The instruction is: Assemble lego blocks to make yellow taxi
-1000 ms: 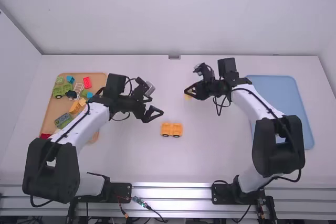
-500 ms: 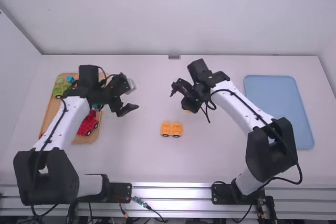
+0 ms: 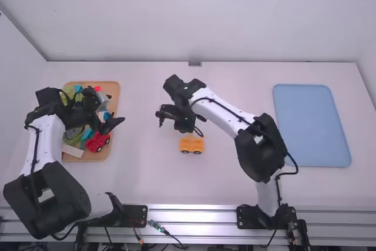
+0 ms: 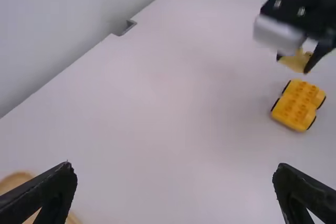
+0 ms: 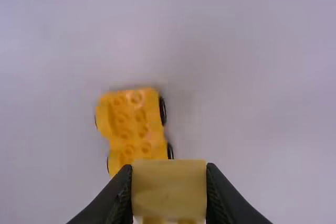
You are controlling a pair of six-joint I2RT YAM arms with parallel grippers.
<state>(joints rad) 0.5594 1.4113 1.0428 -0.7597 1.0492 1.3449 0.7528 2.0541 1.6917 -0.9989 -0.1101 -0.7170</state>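
Observation:
Over the right edge of the wooden tray is my left gripper point(image 3: 110, 123); in the left wrist view the left gripper point(image 4: 174, 174) is open with nothing between its fingers. Just behind the wheeled yellow base point(image 3: 191, 144), above the table, is my right gripper point(image 3: 187, 130). In the right wrist view the right gripper point(image 5: 169, 190) is shut on a yellow block point(image 5: 169, 187), which overlaps one end of the studded yellow base point(image 5: 135, 124). The left wrist view has the yellow block point(image 4: 297, 60) held above and apart from the yellow base point(image 4: 298, 104).
The wooden tray point(image 3: 115, 93) at the left holds red, green and blue pieces, including a red wheeled piece point(image 3: 97, 141), partly under the left arm. A blue tray point(image 3: 311, 124) lies at the right.
The left arm has swung left from the table's middle to the wooden tray. The right gripper has moved left and toward the camera with the yellow block, nearer the yellow base, which stayed put.

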